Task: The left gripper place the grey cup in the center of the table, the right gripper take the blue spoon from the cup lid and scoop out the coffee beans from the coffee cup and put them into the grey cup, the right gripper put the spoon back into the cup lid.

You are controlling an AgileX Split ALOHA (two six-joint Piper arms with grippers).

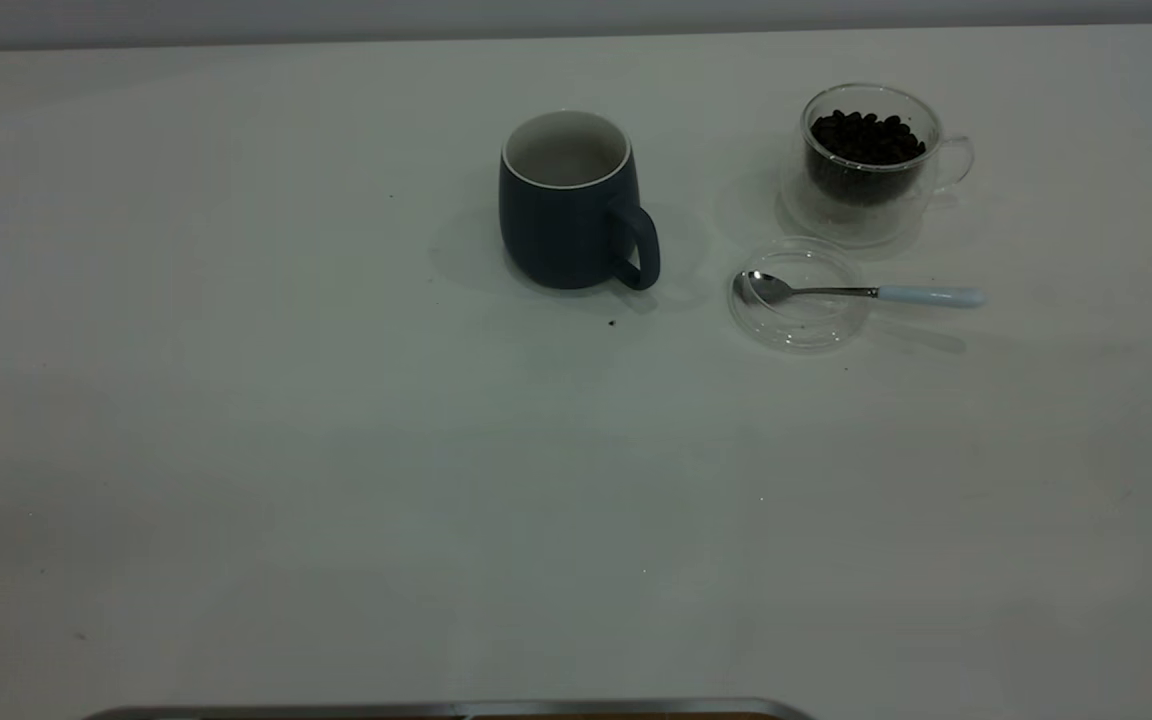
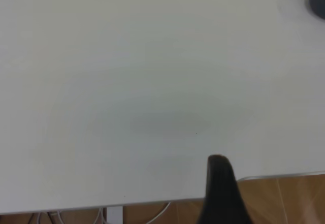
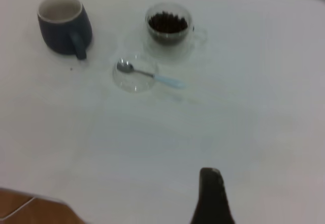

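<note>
The grey cup (image 1: 568, 200) stands upright and empty near the middle of the table (image 1: 336, 450), handle toward the near right. To its right is the coffee cup (image 1: 871, 165), holding a heap of coffee beans (image 1: 866, 138). Just in front of it lies the cup lid (image 1: 806, 325). The blue spoon (image 1: 866, 292) rests with its bowl in the lid and its pale handle pointing right over the rim. Neither arm shows in the exterior view. The left gripper (image 2: 219, 183) hangs by the table's edge, far from the grey cup (image 2: 319, 0). The right gripper (image 3: 210, 193) is well back from the spoon (image 3: 152, 74).
A dark crumb (image 1: 612, 323) lies on the table just in front of the grey cup. The left wrist view shows the table's edge (image 2: 152, 202) with wooden floor and white cables (image 2: 109, 215) beyond. A metal rim (image 1: 456, 708) runs along the table's near side.
</note>
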